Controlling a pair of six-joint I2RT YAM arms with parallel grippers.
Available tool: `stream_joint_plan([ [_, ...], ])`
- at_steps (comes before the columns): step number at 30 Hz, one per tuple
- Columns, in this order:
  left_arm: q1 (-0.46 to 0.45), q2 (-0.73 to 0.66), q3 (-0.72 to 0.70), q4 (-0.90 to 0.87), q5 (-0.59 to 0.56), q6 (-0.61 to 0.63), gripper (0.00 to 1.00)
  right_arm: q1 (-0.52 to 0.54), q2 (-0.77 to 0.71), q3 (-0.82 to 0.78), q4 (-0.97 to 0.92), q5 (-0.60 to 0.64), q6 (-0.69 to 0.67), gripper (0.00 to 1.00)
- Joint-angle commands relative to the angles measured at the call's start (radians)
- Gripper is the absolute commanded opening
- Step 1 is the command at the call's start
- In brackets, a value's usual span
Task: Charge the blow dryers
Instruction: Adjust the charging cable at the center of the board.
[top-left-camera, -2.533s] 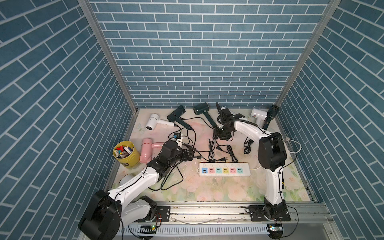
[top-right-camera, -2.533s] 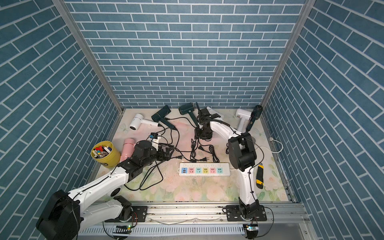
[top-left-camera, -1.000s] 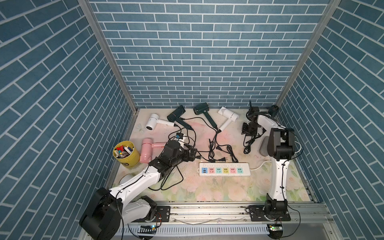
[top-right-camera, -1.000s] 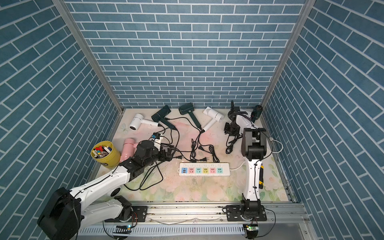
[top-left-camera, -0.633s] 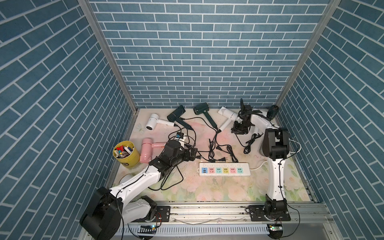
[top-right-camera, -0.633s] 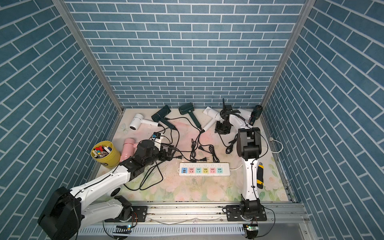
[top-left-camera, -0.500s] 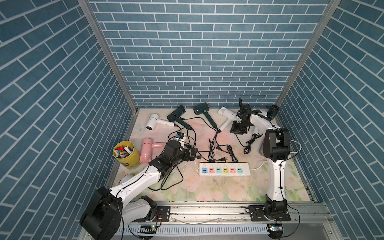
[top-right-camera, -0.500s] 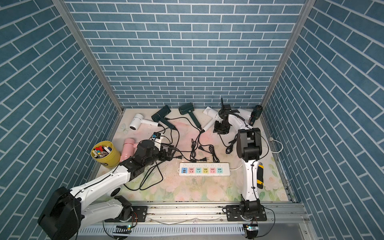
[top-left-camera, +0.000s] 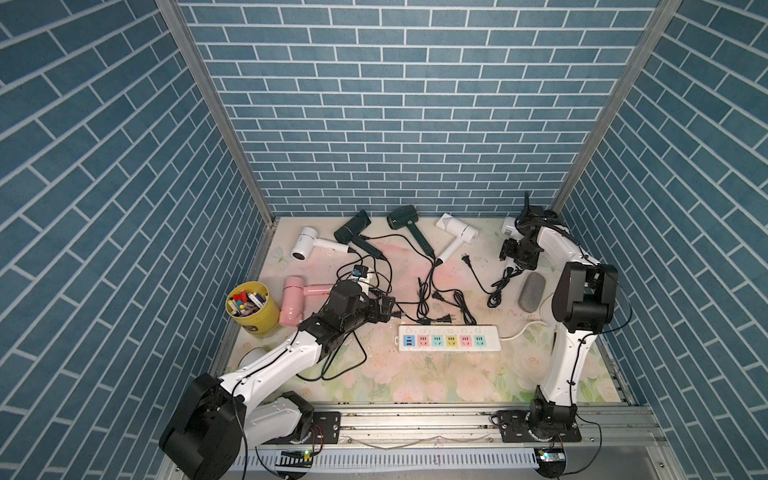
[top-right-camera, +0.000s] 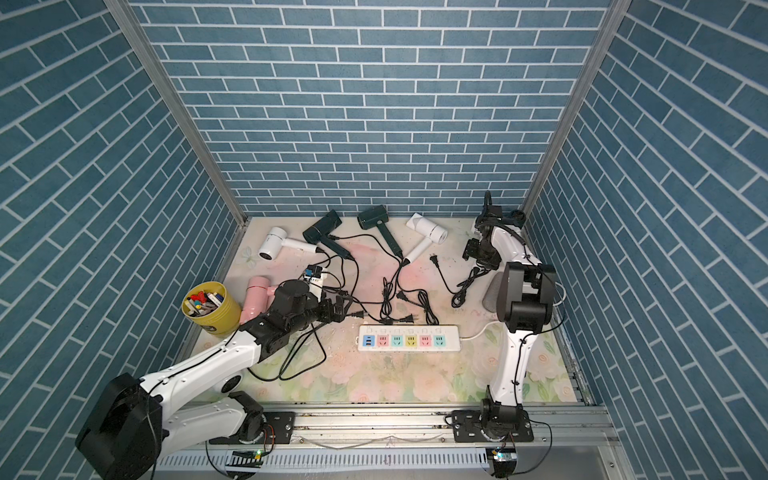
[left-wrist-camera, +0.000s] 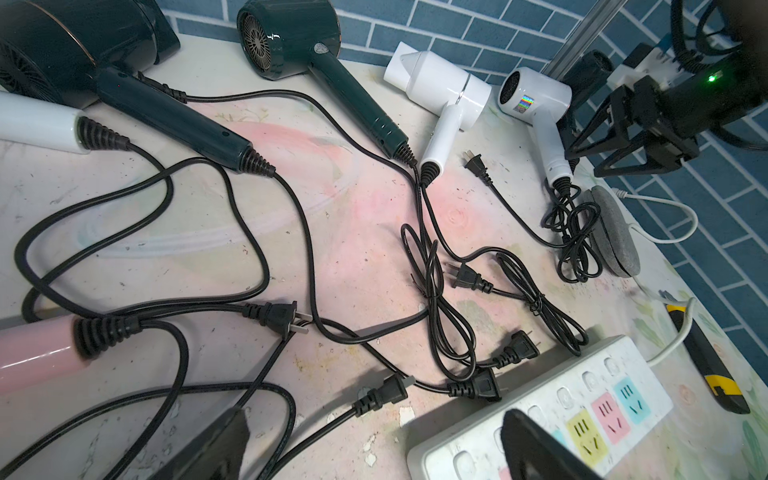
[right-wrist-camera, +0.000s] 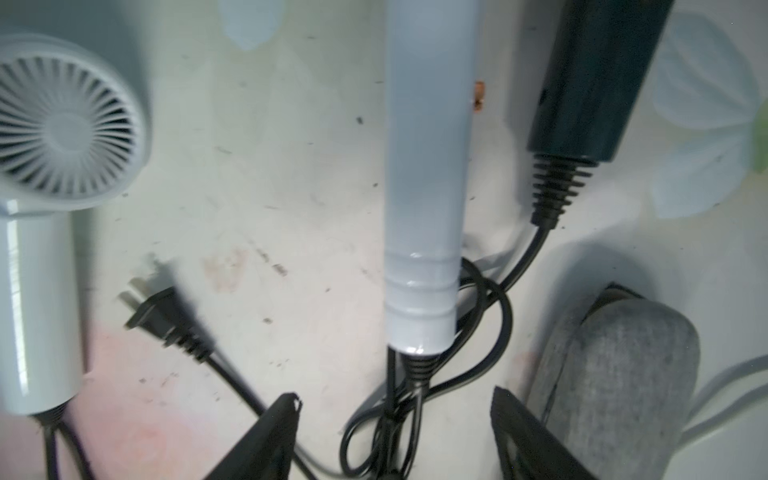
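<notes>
Plastic likely leaves the white hammer-shaped blow dryer (right-wrist-camera: 424, 187), back-right on the desk (right-wrist-camera: 291, 187), light and slippery; its stiff black plug (right-wrist-camera: 162, 309) grips best. Right hand (right-wrist-camera: 395, 401) spread over its handle; left hand (top-left-camera: 384, 311) wide.

The left arm (top-left-camera: 286, 365) and right arm (top-left-camera: 561, 365) share one build: glossy white tapered links joined by chunky black cylindrical joint housings (top-left-camera: 582, 299). Thin black cables (top-left-camera: 577, 357) run along the outside of the white shells. Each arm stands on a black plate (top-left-camera: 540, 432) fixed to a silver aluminium rail (top-left-camera: 415, 422). The left pincer (left-wrist-camera: 378, 415) and right pincer (right-wrist-camera: 395, 395) have matte black wedge-shaped fingers (right-wrist-camera: 266, 440). Seen side-on, the right one's are open triangular frames. A green light (left-wrist-camera: 711, 77) shows on the right wrist. A small white box (top-left-camera: 359, 272) on the left wrist carries what may be a blue label.
</notes>
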Motion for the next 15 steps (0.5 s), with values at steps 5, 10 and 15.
stream_joint_plan([
  [5, -0.011, 0.0, 0.026, -0.02, -0.011, 0.018, 0.99, 0.015, 0.137, 0.114, -0.026, -0.114, 0.036, 0.72],
  [10, -0.01, 0.006, 0.026, -0.017, -0.009, 0.017, 0.99, 0.028, 0.156, 0.139, 0.012, -0.281, 0.05, 0.64],
  [15, -0.012, 0.009, 0.03, -0.017, -0.008, 0.017, 0.99, 0.037, 0.163, 0.178, 0.024, -0.364, 0.086, 0.52],
])
